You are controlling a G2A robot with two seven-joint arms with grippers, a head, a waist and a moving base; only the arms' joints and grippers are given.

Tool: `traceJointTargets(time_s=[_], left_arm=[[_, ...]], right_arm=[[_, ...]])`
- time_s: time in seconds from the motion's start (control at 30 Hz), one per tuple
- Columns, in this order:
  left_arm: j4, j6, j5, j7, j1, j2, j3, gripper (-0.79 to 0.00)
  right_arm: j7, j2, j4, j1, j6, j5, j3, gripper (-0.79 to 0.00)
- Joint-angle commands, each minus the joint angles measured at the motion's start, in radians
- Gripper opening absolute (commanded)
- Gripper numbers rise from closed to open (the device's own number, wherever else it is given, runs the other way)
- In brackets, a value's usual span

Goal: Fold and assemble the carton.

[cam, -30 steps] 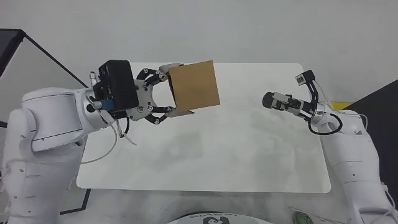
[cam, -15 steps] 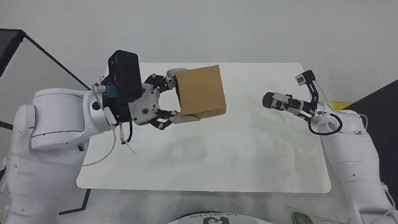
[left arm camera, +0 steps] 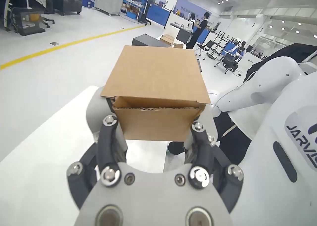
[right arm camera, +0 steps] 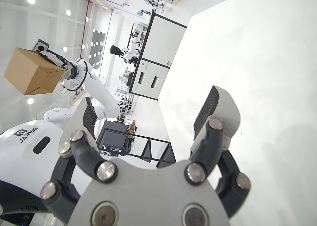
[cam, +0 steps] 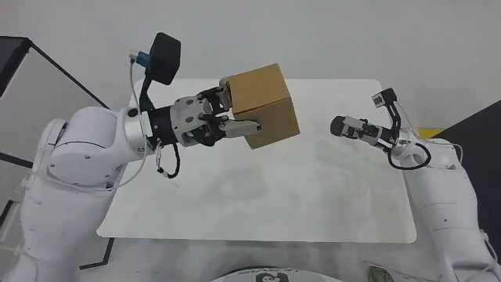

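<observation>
Swung round since a second ago, the left arm now carries the carton [cam: 266, 103] higher and nearer the table's middle, tipped onto a corner, while the right arm has not shifted. A wide stretch of the white table [cam: 313, 204] separates the carton from the right arm. The brown carton hangs off the tabletop over the far middle part, with its visible flaps folded shut. The left gripper [cam: 237, 112] clamps it from two opposite sides. The right gripper [right arm camera: 151, 105] hovers near the right edge, its fingers spread wide.
</observation>
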Motion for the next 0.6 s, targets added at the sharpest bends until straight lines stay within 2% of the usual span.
traceJointTargets(time_s=[0.0, 0.17, 0.33, 0.57], left_arm=[[0.012, 0.048, -0.019, 0.032, 0.017, -0.002, 0.002, -0.785], [0.015, 0.230, -0.257, 0.043, 0.044, -0.005, -0.005, -0.785], [0.036, 0.411, -0.470, 0.005, 0.063, -0.005, -0.029, -0.785], [0.029, 0.422, -0.487, -0.013, 0.053, -0.004, -0.035, -0.785]], right_arm=[[0.000, 0.000, 0.000, 0.000, 0.000, 0.000, 0.000, 0.000], [0.000, 0.000, 0.000, 0.000, 0.000, 0.000, 0.000, 0.000], [0.000, 0.000, 0.000, 0.000, 0.000, 0.000, 0.000, 0.000], [0.000, 0.000, 0.000, 0.000, 0.000, 0.000, 0.000, 0.000]])
